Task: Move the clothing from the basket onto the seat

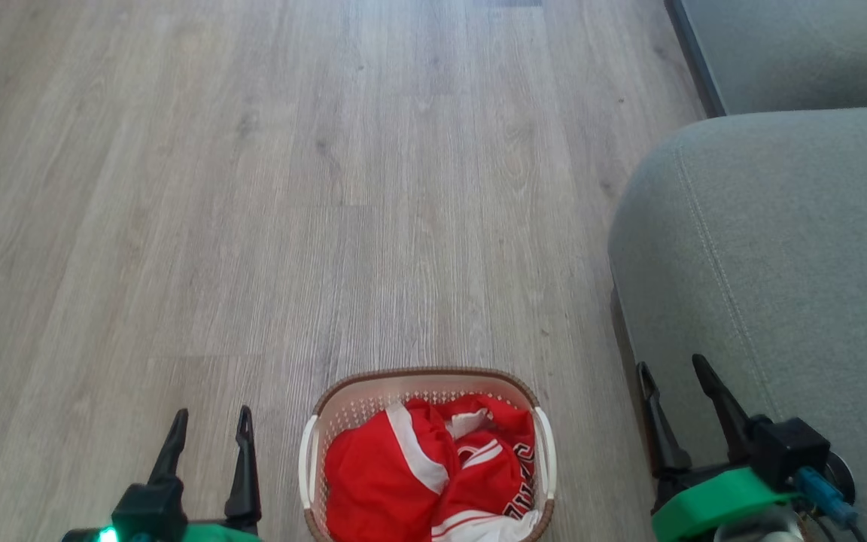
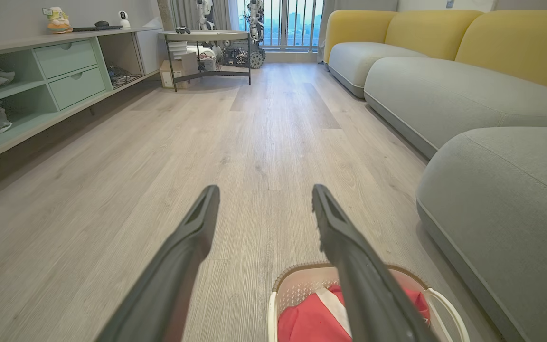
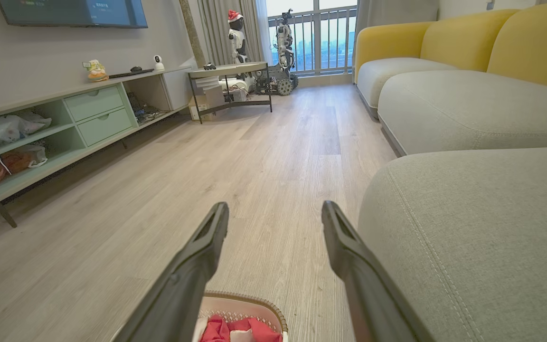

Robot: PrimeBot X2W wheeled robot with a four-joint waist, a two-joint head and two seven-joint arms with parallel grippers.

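Red clothing [image 1: 422,474] with white stripes lies bunched inside the pinkish-beige perforated basket [image 1: 424,379], which stands on the wood floor at the bottom middle of the head view. The grey-green seat [image 1: 787,256] rises just to the right of it. My left gripper [image 1: 210,420] hangs open to the left of the basket, nothing between its fingers. My right gripper [image 1: 674,370] is open over the seat's near edge, to the right of the basket. In the left wrist view the basket [image 2: 297,285] and clothing [image 2: 311,320] sit low, under my left gripper [image 2: 264,192]. The right wrist view has the basket [image 3: 249,304] beneath my right gripper [image 3: 276,209].
A long sofa with grey cushions [image 2: 444,90] and yellow backs [image 2: 515,42] runs along the right. A low green shelf unit [image 2: 41,90] lines the left wall, and a round table [image 2: 204,38] stands far ahead. Bare wood floor [image 1: 290,188] lies between them.
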